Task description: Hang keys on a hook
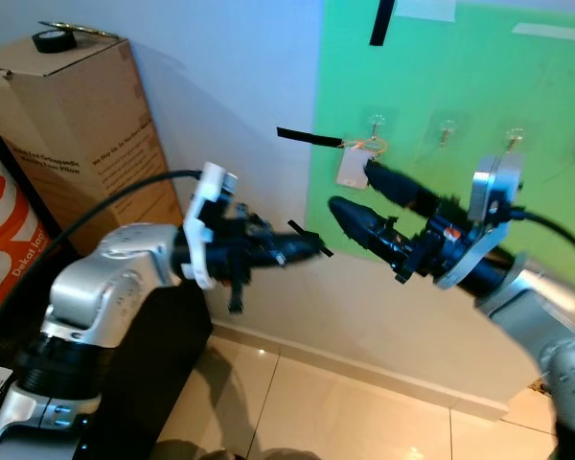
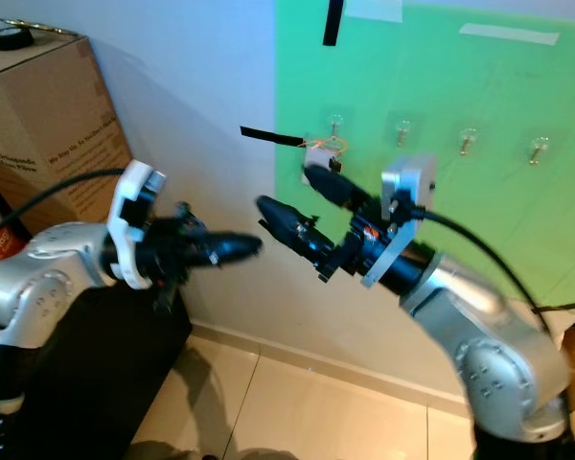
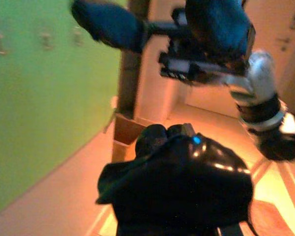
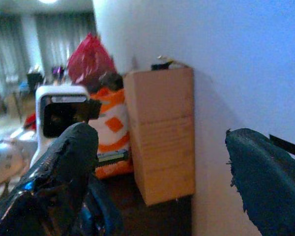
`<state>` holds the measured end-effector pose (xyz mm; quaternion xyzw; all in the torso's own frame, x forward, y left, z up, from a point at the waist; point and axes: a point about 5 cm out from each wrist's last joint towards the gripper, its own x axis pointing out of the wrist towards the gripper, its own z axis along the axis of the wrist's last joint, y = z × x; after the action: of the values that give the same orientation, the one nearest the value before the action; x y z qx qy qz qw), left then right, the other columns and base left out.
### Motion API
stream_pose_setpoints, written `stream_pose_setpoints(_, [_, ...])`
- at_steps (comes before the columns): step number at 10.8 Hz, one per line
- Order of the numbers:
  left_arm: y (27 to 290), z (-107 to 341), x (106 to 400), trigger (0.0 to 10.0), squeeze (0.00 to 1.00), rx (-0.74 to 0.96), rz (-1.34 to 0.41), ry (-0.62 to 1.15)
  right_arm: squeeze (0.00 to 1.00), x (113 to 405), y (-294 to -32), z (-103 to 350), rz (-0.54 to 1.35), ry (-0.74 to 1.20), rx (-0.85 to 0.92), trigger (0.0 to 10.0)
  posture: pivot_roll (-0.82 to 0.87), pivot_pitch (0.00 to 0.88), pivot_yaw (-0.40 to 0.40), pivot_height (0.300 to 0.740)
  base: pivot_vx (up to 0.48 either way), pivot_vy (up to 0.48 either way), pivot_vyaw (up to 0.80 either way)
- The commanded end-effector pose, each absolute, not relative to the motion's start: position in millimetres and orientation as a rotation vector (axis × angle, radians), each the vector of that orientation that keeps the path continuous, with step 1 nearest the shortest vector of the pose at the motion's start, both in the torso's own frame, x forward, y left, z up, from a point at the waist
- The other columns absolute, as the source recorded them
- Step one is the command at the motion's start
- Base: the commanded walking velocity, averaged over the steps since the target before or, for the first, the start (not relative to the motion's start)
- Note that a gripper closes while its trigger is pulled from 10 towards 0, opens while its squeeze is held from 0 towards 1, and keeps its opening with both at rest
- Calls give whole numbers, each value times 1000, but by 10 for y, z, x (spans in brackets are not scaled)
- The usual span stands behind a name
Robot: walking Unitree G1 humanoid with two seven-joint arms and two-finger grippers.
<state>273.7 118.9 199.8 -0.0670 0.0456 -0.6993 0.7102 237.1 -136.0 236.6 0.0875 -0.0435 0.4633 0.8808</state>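
A key ring [image 1: 372,147] with a white tag [image 1: 351,170] hangs on the leftmost clear hook [image 1: 376,123] of a green board [image 1: 460,77]. My right gripper [image 1: 351,186] is open right in front of it. Its upper finger [image 1: 402,189] overlaps the tag's edge and its lower finger [image 1: 359,222] sits below and left. In the right wrist view the open right gripper [image 4: 160,137] frames a cardboard box [image 4: 162,128]. My left gripper [image 1: 307,249] is shut on nothing, held left of the board at chest height.
More clear hooks [image 1: 448,129] run rightward along the board. A tall cardboard box [image 1: 77,125] with a tape roll [image 1: 54,40] on top stands at the left wall. Black tape strips [image 1: 307,139] stick to the wall. Beige tile floor [image 1: 345,412] lies below.
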Motion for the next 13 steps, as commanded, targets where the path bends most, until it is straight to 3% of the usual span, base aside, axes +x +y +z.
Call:
stream_pose_setpoints(1, [1158, 2074, 2743, 10000, 0, -94, -1578, 94, 1000, 2340, -1314, 2388, 1009, -57, 107, 10000, -136, 0, 35, 740, 0, 0, 0])
stream_pose_setpoints(2, [1140, 2099, 2762, 10000, 0, -78, -1595, 93, 1000, 2347, -1306, 2395, 1021, -15, 7, 10000, -136, 0, 38, 740, 0, 0, 0])
stream_pose_setpoints(4, [1111, 2131, 2757, 10000, 0, -48, -1631, 90, 988, 2379, -1246, 2451, 1019, 13, -31, 10000, -137, 0, 40, 740, 0, 0, 0])
stream_pose_setpoints(5, [1066, 2117, 2711, 10000, 0, -22, -1677, 104, 0, 2413, -1213, 2463, 1010, 40, -46, 10000, -136, 0, 36, 740, 0, 0, 0])
stream_pose_setpoints(13, [994, 2034, 2699, 10000, 0, 29, -1705, 113, 0, 2301, -1110, 2394, 1134, 190, 47, 10000, -138, 0, 22, 740, 0, 0, 0])
